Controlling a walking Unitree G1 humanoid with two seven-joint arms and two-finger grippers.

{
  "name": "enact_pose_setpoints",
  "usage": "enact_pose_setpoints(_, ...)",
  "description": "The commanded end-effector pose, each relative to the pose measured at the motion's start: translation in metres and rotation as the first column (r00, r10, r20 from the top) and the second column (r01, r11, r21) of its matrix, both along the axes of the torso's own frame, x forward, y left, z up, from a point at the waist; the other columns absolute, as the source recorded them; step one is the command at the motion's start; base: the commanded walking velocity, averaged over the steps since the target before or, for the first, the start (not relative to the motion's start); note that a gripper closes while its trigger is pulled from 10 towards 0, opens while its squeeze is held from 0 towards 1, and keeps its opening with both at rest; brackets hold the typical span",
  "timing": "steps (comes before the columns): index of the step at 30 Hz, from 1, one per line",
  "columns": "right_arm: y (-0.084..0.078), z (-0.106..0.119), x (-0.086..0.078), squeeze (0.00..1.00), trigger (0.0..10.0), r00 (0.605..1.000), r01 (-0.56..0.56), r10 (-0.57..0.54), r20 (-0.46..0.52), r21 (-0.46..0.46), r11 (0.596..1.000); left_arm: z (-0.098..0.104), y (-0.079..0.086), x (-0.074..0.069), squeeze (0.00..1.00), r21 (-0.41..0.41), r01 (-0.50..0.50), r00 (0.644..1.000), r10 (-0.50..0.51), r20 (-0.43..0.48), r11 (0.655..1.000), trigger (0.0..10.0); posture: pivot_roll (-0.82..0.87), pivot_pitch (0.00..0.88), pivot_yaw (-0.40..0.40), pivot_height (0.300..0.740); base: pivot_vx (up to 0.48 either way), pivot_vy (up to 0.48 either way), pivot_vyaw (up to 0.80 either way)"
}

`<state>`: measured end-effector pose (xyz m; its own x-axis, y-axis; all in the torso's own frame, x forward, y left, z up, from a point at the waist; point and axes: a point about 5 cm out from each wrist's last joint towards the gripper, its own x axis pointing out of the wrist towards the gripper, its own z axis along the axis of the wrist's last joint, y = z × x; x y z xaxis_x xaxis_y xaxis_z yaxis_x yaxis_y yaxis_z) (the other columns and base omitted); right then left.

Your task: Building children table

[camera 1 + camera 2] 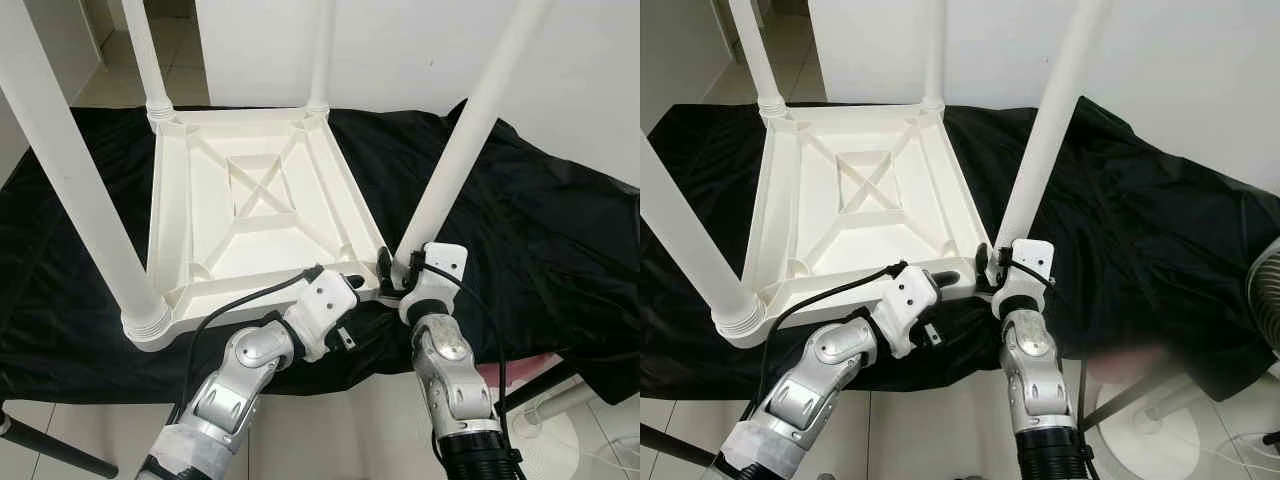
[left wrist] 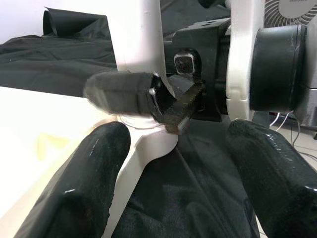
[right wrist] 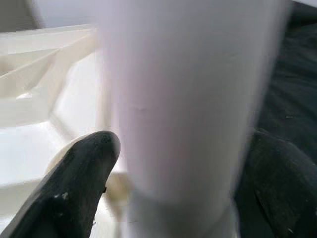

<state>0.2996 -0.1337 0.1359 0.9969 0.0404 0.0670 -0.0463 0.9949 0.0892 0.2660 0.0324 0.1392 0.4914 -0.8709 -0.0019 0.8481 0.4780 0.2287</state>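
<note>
Black cloth (image 1: pixel 520 230) carries the upturned white plastic table (image 1: pixel 250 215); right gripper (image 1: pixel 393 272) fingers straddle the near-right leg (image 1: pixel 462 140) at its base, left gripper (image 1: pixel 350 283) spread beside that corner; likely light, rigid, slick, best gripped low.

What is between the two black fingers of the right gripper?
The white table leg stands between the right gripper's fingers, near its base; the right wrist view shows it.

White plastic table (image 1: pixel 250 200) with white legs (image 1: pixel 470 130) lies on a plain black cloth (image 1: pixel 540 240); silver arms, black-fingered right hand (image 1: pixel 396 272).
</note>
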Motion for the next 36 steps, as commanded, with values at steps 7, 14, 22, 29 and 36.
enact_pose_setpoints(7,-0.021,0.000,0.000,0.00,10.0,0.964,-0.265,0.266,-0.003,-0.079,0.961,0.000,-0.002,0.001,0.00,0.010,-0.013,1.000,0.013,0.011,1.000,10.0,-0.06,0.033,-0.061,0.740,0.000,0.000,0.00)
enact_pose_setpoints(14,-0.029,-0.001,0.000,0.00,10.0,0.939,-0.343,0.345,-0.005,-0.114,0.932,0.000,-0.001,0.002,0.00,0.014,-0.016,1.000,0.016,0.015,1.000,10.0,-0.06,0.039,-0.058,0.740,0.000,0.000,0.00)
enact_pose_setpoints(22,-0.039,0.000,0.011,0.00,10.0,0.864,-0.500,0.501,-0.048,-0.191,0.844,0.000,-0.001,0.003,0.00,0.023,-0.016,1.000,0.016,0.019,1.000,10.0,-0.06,0.043,-0.052,0.740,0.000,0.000,0.00)
enact_pose_setpoints(29,-0.045,0.002,0.026,0.00,10.0,0.844,-0.533,0.529,-0.084,-0.236,0.813,0.000,-0.001,0.002,0.00,0.026,-0.018,1.000,0.017,0.020,1.000,10.0,-0.05,0.051,-0.058,0.740,0.000,0.000,0.00)
enact_pose_setpoints(36,-0.047,0.002,0.030,0.00,0.4,0.828,-0.557,0.553,-0.090,-0.247,0.793,-0.001,0.000,0.001,0.00,0.026,-0.023,1.000,0.022,0.019,0.999,10.0,-0.05,0.052,-0.062,0.740,0.000,0.000,0.00)
